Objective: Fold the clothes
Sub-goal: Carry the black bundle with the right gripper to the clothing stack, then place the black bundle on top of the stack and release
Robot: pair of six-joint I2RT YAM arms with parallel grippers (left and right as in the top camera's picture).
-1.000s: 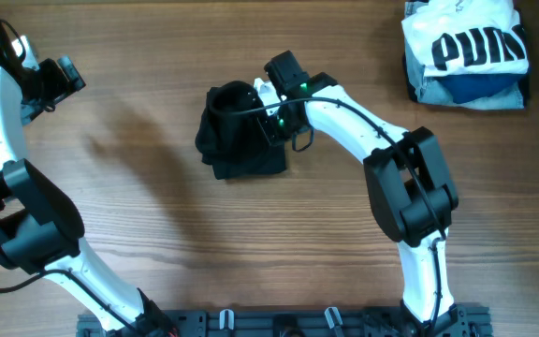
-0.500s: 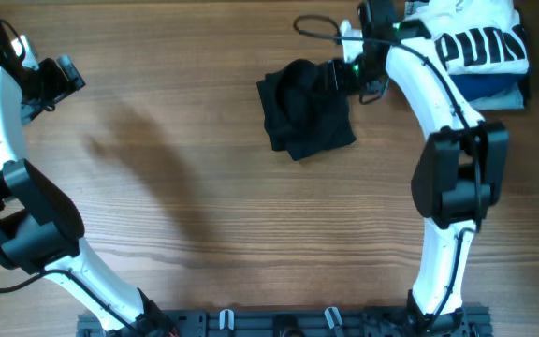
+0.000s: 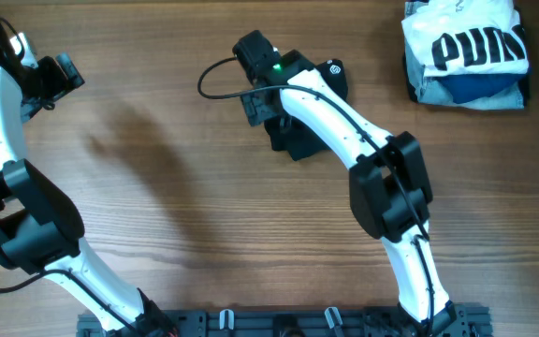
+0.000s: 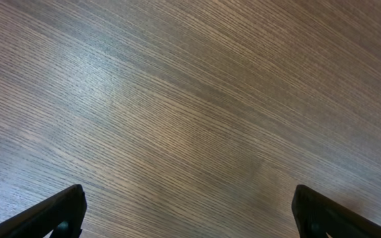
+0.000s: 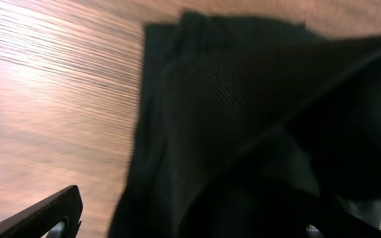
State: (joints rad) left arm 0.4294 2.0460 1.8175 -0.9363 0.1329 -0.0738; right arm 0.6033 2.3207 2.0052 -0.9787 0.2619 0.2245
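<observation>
Black soft fabric, the clothes [image 3: 293, 140], lay bunched in a creased heap on the wooden table [image 3: 157, 187]. The heap sat in the far middle of the overhead view, largely covered by the right arm [image 3: 344, 131], which reached across it from the near edge. A small white mark [image 3: 333, 67] showed on the far right corner of the heap.

Right wrist view: the right gripper [image 5: 184, 225] hung low over the clothes. Its two fingertips [image 5: 51, 215] were spread wide at the bottom corners of the frame, with dark folds filling the space between them. One raised fold crossed the frame diagonally, and bare wood showed to the left of the cloth. Whether either finger touched the fabric could not be told from the blurred view.

Left wrist view: the left gripper [image 4: 189, 218] was likewise spread wide, holding nothing, above bare wood grain. Overhead, it sat at the far left edge of the table, well apart from the clothes.

At the far right corner lay a folded white shirt [image 3: 461, 42] with large black letters, resting on folded blue garments [image 3: 475, 92]. A black cable [image 3: 211, 80] looped out from the right wrist above the table
</observation>
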